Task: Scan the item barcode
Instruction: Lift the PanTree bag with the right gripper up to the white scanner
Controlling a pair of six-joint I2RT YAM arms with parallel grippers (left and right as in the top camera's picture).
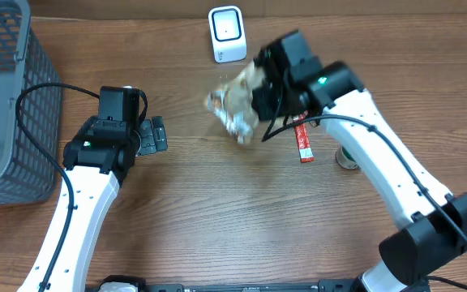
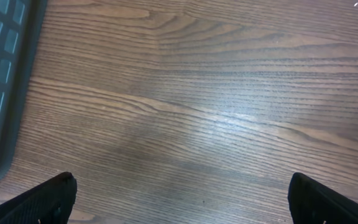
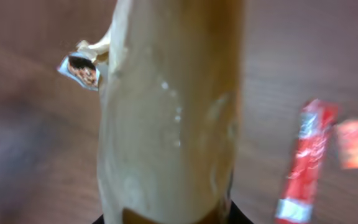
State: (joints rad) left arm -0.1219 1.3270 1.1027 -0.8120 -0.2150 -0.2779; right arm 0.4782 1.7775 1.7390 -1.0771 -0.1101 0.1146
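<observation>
Right gripper (image 1: 259,96) pinches a crinkled snack packet (image 1: 235,104) at upper centre of the overhead view, near and below the white scanner (image 1: 227,34). It looks light, soft and slippery, apt to crumple or twist, so a hold on a flat sealed edge seems best. Blur hides any barcode; the wrist view shows only a tan side. Left gripper (image 1: 149,135) sits spread wide, centre left.

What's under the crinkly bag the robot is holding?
Mostly brown wooden table shows around the bag in the right pincer. A red packet lies off to the side, not under it. The spot straight beneath is hidden by the bag itself.
</observation>
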